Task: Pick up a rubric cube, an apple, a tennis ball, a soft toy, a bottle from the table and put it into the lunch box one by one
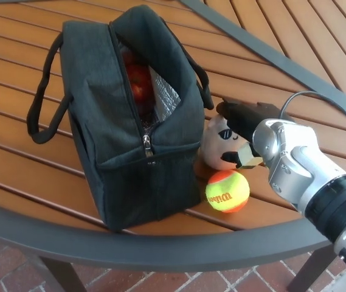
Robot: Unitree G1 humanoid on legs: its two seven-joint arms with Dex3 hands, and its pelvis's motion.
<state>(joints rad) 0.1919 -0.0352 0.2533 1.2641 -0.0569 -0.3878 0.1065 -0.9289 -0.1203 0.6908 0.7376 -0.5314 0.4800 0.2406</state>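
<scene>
Our right hand [241, 125], black with thick fingers, lies over the pale pink round soft toy [220, 149]; we cannot tell if it grips. Just below sits the orange-yellow tennis ball [227, 191], beside the open dark fabric lunch box [130, 115] on the wooden slatted table [14, 73].

Matt dark cloth lunch box [130, 158], seemingly foil-lined, on a slatted wooden table [27, 36] with metal rim.

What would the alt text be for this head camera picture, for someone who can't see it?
A robot's right hand reaches down over a pale soft toy on a slatted wooden table, beside an open dark lunch box with something red inside. An orange and yellow tennis ball lies on the table in front of the toy.
</scene>
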